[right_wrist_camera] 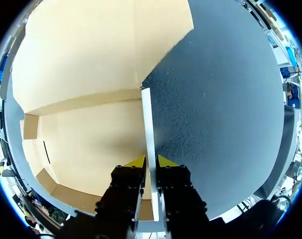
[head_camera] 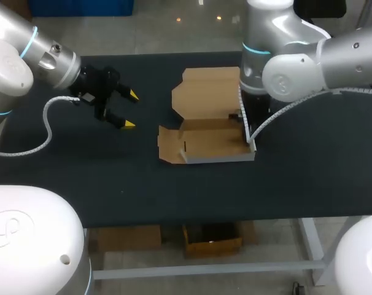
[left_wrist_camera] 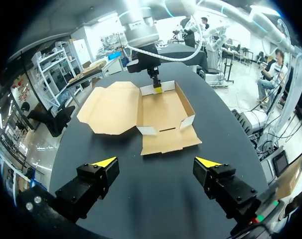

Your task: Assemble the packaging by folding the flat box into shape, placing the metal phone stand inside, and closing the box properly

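Bright overhead light glares off the right arm (head_camera: 309,61) and leaves soft shadow inside the box (right_wrist_camera: 91,149).

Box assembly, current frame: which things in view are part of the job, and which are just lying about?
Job:
- cardboard box, partly folded, lid lying open
- right gripper, shut on the box's side wall
- left gripper, open, short of the box
- phone stand: not in view

Other:
- black table

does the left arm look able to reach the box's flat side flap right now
Probably yes: the left gripper is open and faces the flap, only bare table between them. The right gripper holds the far wall, out of the way.
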Motion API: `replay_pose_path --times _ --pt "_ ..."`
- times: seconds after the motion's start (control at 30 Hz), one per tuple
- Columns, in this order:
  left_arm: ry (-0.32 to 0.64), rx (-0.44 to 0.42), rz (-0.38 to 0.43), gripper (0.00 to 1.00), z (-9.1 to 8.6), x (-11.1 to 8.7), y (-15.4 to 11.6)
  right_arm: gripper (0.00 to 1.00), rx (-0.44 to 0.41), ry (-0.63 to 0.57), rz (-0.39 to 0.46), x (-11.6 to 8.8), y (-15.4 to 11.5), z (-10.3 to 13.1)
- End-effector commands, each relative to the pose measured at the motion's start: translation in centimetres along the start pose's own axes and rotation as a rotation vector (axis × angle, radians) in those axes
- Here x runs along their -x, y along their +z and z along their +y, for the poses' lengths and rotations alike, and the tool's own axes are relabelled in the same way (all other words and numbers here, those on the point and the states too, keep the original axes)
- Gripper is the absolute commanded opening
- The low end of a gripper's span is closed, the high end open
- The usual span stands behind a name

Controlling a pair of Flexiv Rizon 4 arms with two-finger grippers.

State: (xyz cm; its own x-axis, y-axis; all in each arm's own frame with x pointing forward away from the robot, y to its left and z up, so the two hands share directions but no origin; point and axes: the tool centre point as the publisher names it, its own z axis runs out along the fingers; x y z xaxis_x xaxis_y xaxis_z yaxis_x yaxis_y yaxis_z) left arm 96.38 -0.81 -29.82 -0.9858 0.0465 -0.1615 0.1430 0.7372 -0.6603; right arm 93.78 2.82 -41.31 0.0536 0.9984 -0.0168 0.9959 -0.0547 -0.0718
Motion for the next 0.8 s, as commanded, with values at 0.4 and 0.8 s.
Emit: replay_pose_path --times 0.4,0.8 --pt "-0.001 0.003 0.004 1.00 -0.04 0.08 -0.07 0.11 0.040 -0.016 0.011 0.10 0.37 0.05" --pt "-0.001 0.003 0.004 1.00 -0.04 0.08 -0.07 0.00 0.050 -0.030 -0.001 -0.18 0.15 0.16"
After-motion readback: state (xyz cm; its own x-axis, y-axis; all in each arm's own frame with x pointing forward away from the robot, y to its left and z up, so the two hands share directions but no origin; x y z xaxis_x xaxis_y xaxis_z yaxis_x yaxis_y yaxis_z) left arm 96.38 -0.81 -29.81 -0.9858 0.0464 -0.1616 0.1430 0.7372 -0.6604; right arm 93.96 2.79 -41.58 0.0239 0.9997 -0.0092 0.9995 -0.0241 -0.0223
